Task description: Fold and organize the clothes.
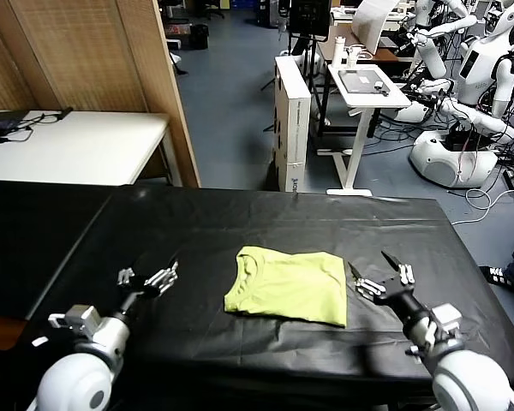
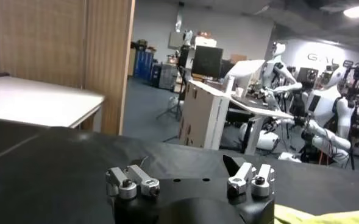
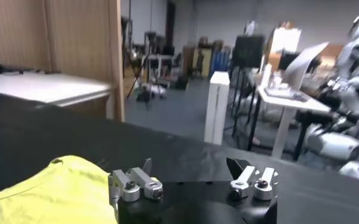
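Observation:
The lime yellow-green T-shirt (image 1: 287,285) lies folded into a compact rectangle on the black table cover (image 1: 240,223), near the middle front. Its round neck edge faces left. My right gripper (image 1: 379,274) is open just right of the shirt's right edge, holding nothing. In the right wrist view the shirt (image 3: 51,195) fills the corner beside the open right gripper (image 3: 191,167). My left gripper (image 1: 147,276) is open over bare cover, well left of the shirt. A sliver of the shirt (image 2: 325,216) shows in the left wrist view beside the open left gripper (image 2: 188,167).
A white table (image 1: 77,145) stands beyond the cover at the back left, beside a wooden partition (image 1: 154,86). Behind the table's far edge are a white box (image 1: 291,120), a small white desk (image 1: 368,90) and other robots (image 1: 471,94).

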### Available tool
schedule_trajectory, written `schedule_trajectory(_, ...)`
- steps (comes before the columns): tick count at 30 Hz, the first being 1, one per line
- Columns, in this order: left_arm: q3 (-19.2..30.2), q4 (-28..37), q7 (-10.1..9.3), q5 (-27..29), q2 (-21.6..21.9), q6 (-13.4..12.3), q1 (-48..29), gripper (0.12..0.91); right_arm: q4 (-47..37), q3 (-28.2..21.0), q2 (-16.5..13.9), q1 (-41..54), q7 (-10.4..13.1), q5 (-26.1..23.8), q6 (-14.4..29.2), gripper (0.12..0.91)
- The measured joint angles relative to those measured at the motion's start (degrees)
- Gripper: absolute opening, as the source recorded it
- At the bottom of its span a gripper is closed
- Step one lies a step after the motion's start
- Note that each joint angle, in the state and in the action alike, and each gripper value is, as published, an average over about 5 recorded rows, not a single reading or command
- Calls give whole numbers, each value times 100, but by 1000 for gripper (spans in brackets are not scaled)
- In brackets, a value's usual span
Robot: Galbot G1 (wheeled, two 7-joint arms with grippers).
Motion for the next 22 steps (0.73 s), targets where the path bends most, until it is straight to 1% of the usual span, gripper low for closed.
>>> schedule_trajectory(5, -172, -104, 40, -16, 131, 89, 249, 907, 239, 344, 301, -665, 16, -338, 504, 907)
schedule_trajectory(10, -557, -389, 80, 40, 290, -20, 929, 907, 522, 601, 689, -1303, -40, -768, 951, 907)
schedule_trajectory(15, -1011, -759, 137, 212, 208, -121, 1771, 907, 668, 622, 1070, -1895, -72, -1190, 1423, 907)
schedule_trajectory(18, -1218, -969, 141, 325, 80, -140, 2171, 907, 662, 577, 1182, -2153, -25, -1332, 1604, 907)
schedule_trajectory(22, -1375, -1150, 168, 382, -52, -140, 2480, 907, 681, 522, 1226, -2324, 10, -1352, 1640, 907)
